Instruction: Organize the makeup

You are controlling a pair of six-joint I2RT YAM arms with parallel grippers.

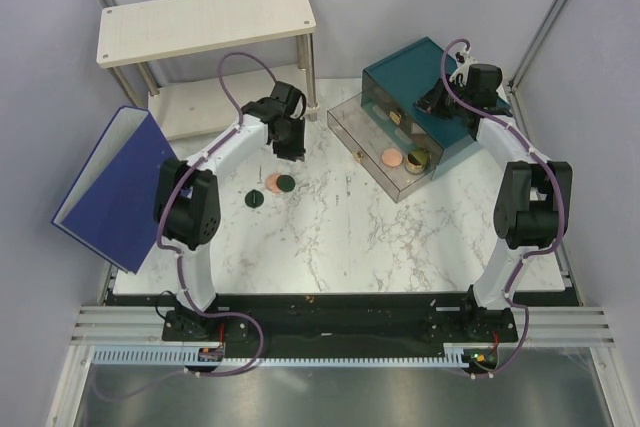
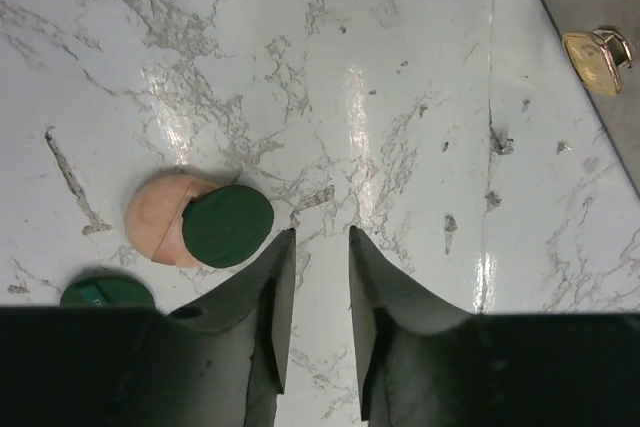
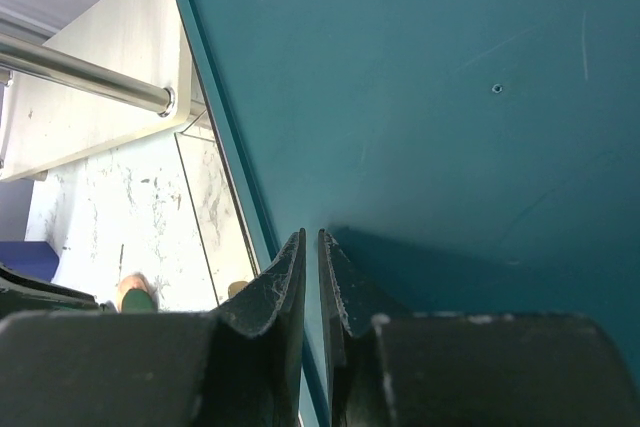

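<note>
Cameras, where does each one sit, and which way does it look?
Top external: high up behind the arm bases, looking down at the marble table; both arms show, with the left gripper and right gripper.
Left wrist: on the left arm, looking down at a dark green lid overlapping a peach compact; its own fingers show.
Right wrist: on the right arm, facing the teal box close up; its own fingers show.
Shared: the top and left wrist views both see the lid and compact.
</note>
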